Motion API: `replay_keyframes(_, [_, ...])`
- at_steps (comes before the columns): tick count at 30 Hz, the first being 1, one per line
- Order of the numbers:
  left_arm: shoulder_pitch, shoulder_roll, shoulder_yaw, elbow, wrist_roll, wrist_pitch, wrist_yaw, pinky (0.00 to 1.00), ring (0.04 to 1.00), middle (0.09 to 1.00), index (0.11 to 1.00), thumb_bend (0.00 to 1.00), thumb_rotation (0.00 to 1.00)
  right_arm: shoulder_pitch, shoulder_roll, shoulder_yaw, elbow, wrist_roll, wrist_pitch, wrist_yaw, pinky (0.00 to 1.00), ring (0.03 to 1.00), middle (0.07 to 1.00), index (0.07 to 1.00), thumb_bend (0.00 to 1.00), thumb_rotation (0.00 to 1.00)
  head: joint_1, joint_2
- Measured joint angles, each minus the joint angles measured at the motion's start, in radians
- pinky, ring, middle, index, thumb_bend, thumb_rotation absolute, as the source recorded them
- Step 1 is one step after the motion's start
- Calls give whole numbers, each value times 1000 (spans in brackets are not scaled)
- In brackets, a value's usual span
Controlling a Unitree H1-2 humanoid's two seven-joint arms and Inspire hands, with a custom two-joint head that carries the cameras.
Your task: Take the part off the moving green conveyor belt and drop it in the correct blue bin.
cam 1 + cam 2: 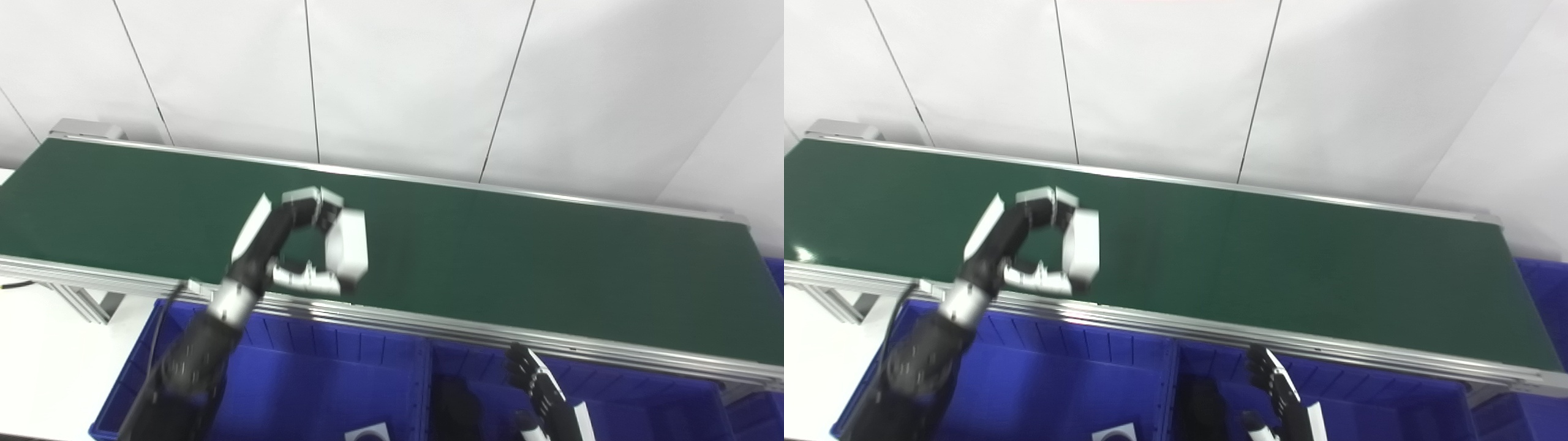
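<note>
- Right hand point(542, 392), black with white plating, sits lowest in both views, over the right-hand blue plastic bin point(661, 407); its fingers point(520, 367) are spread upward and it holds nothing.
- Left-hand blue plastic bin point(318, 373) lies just beside it, under the left forearm; a small white square piece with a dark ring point(367, 433) rests at its near edge, only partly in view.
- Aluminium side rail point(429, 324) borders the conveyor's near edge, directly above both bins.
- Left hand point(315, 242), black with white finger covers, hovers over the dark green conveyor belt point(551, 263), fingers and thumb curled into a wide ring with a gap between the tips. Belt surface shows through the ring; the hand grips nothing.
- No part is visible anywhere on the belt. The task's thing is therefore either not yet arrived or outside both views; which, cannot be told.
- White panelled wall point(398, 79) closes the scene behind the belt.
- Risk, as a judgement: with the belt moving, a closure timed late would let an arriving part slide past the ring; a low thumb could knock it off the rail into the wrong bin.
</note>
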Motion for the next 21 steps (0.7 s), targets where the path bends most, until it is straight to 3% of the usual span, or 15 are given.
replay_keyframes(2, [49,4,-20,30,30,-40,6,430,429,502,518,496,0,-2,4,0,-2,-10,0,-3,784,823,844,867,754,888,-5,6])
replay_keyframes(6, [117,30,-69,59,64,-48,28,415,416,492,535,495,0,-2,7,2,-29,-16,0,-5,784,826,849,870,754,885,-23,32])
replay_keyframes(11, [127,112,-180,74,137,-51,142,422,420,491,530,496,0,-2,15,-1,-40,-34,0,-5,785,829,845,872,749,892,-51,68])
replay_keyframes(15, [133,165,-251,75,213,-54,175,313,372,462,553,490,0,3,20,-10,-58,-38,0,3,786,833,848,874,765,912,-61,81])
replay_keyframes(17, [136,187,-287,75,266,-55,187,369,388,476,550,492,0,3,24,-16,-61,-41,0,11,785,836,852,873,768,911,-63,84])
replay_keyframes(19, [141,197,-306,76,324,-57,192,507,440,518,492,498,0,3,29,-22,-63,-41,0,19,787,837,854,873,765,899,-66,91])
replay_keyframes(21, [143,193,-305,80,363,-57,192,525,439,523,494,498,0,4,34,-27,-64,-41,0,27,783,835,854,872,761,897,-66,91])
